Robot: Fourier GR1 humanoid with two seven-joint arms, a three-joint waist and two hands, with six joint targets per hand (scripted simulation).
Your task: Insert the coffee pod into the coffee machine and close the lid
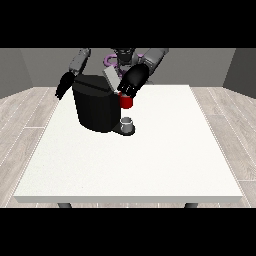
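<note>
Nearest the camera the large white table [150, 165] lies bare. Further in, on the black base in front of the machine, stands a small grey cup-shaped thing [128, 123]; whether it is a cup or a fitting of the machine cannot be told, so it is best called a grey thing. To the left of it rises the bulky black coffee machine [96, 107], with its flat grey lid [111, 78] tilted upward, not shut. Just at the machine's upper front is a red thing at the machine [126, 101].

The black hand at the view's right [133, 83] is at that red thing beside the raised lid, with fingers that look curled downward (whether they hold anything is hidden, and I cannot tell). The grey thing lies below this hand, apart from it. The black hand at the view's left [64, 85] hangs beside the machine's far side, fingers relaxed and pointing down, holding nothing.

By my judgement the work is at the insertion stage. The next move likely calls for putting the red pod into the slot.
</note>
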